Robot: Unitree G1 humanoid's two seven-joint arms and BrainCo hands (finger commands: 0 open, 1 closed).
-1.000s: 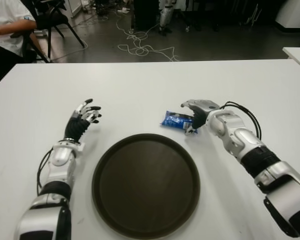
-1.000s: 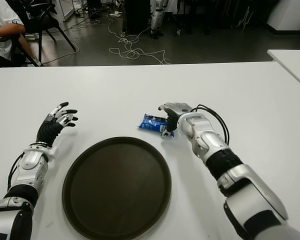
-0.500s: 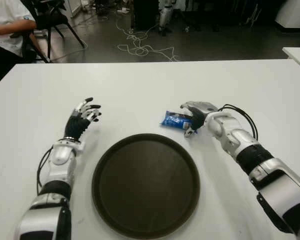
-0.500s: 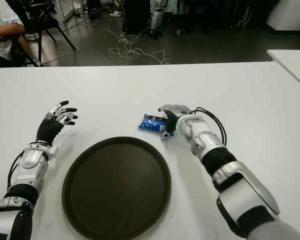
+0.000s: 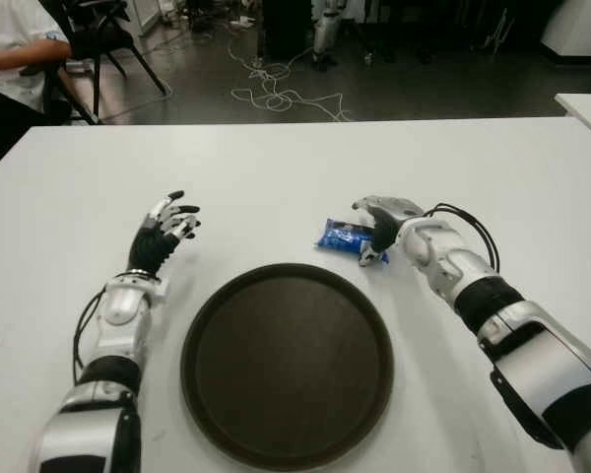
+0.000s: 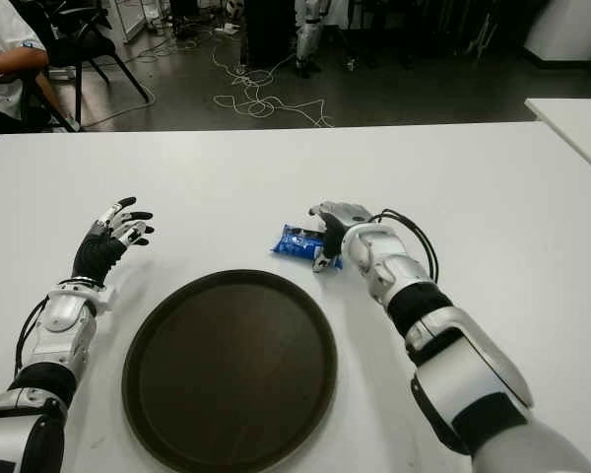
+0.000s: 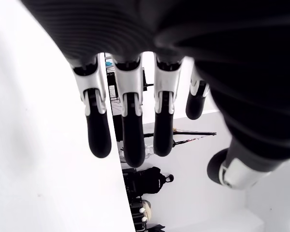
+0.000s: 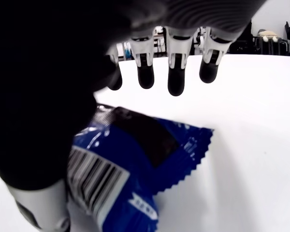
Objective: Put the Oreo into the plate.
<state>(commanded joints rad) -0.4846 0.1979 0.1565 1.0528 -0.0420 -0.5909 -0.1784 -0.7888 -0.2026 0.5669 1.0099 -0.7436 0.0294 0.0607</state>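
On the far left, beyond the white table [image 5: 276,168], a person in a white shirt [image 5: 10,39] sits by a black chair [image 5: 103,39]. My left hand [image 5: 163,232] shows to the left of the plate, palm raised, its fingers [image 7: 97,130] spread and loose, holding nothing. Between my arms the round dark brown plate [image 5: 288,363] lies flat on the table, nothing in it. Just past its far rim, slightly to the right, lies the blue Oreo packet [image 5: 343,237], flat on the table and apart from the plate. My right hand [image 5: 379,229] reaches over the packet's right end; in the right wrist view my right fingers [image 8: 177,72] hang straight above the wrapper [image 8: 135,164] without closing on it, and my thumb sits down beside the packet, so the hand is open around it and not gripping. Behind the table, cables [image 5: 276,94] trail over the dark floor.
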